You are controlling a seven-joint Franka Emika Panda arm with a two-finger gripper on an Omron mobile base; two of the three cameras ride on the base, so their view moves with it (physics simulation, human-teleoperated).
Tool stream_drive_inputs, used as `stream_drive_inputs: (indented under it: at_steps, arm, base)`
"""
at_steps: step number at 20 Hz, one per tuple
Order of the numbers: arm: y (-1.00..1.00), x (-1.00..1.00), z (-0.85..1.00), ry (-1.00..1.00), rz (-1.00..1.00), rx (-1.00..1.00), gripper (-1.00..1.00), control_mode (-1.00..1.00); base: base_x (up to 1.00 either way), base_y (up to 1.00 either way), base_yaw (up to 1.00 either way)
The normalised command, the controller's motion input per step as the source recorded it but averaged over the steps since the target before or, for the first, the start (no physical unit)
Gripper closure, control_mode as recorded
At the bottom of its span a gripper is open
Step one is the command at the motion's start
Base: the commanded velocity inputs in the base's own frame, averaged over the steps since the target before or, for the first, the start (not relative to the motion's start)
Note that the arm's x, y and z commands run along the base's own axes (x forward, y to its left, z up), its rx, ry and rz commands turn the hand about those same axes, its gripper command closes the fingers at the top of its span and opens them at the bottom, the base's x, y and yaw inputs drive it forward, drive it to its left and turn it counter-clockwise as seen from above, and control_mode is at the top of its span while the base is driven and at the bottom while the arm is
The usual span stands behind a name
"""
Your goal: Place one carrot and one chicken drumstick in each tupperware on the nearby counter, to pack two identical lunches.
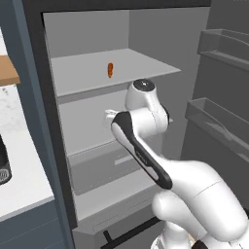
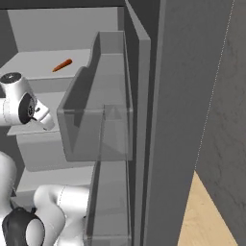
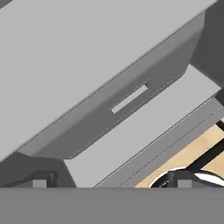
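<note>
An orange carrot (image 1: 110, 70) lies on the upper shelf (image 1: 141, 65) of the open fridge, and the right base view has the same carrot (image 2: 62, 65) at the back left. My arm reaches into the fridge below that shelf, its hand (image 2: 42, 116) at the middle shelf. My gripper (image 3: 111, 183) is open, its fingertips (image 3: 40, 182) far apart with nothing between them, pointing down at the crisper drawer front (image 3: 129, 98). A strip of the white counter (image 1: 22, 170) sits left of the fridge. The chicken drumstick and the tupperware are out of view.
The fridge door stands open on the right with its clear bins (image 1: 219, 121) (image 2: 96, 129). A dark appliance (image 1: 3, 168) sits at the counter's left edge. A wooden shelf (image 1: 7, 70) hangs above the counter. Wooden floor (image 2: 206, 216) lies below.
</note>
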Motion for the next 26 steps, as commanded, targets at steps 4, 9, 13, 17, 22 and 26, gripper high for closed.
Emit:
stream_drive_inputs:
  at_steps: [4,9,13,17,22,26]
  arm:
    - [-0.35,-0.15,1.0,-0.57,0.14,-0.11,-1.0,-1.0]
    - [-0.39,-0.33,1.0,-0.57,0.19,-0.19,-1.0,-1.0]
    - [-0.11,0.06,1.0,-0.24,0.17,-0.09,-1.0,-1.0]
    - [-0.01,0.54,1.0,0.39,0.03,-0.05,-1.0,-1.0]
    - [0.0,0.32,0.32,0.33,0.01,-0.09,-1.0,-1.0]
    - [0.0,0.53,-0.34,0.01,0.0,-0.11,-1.0,-1.0]
  base:
    - [0.0,0.0,0.0]
    - [0.0,0.0,0.0]
    - [0.0,0.0,0.0]
    - [0.0,0.0,0.0]
    - [0.0,0.0,0.0]
    - [0.0,0.0,0.0]
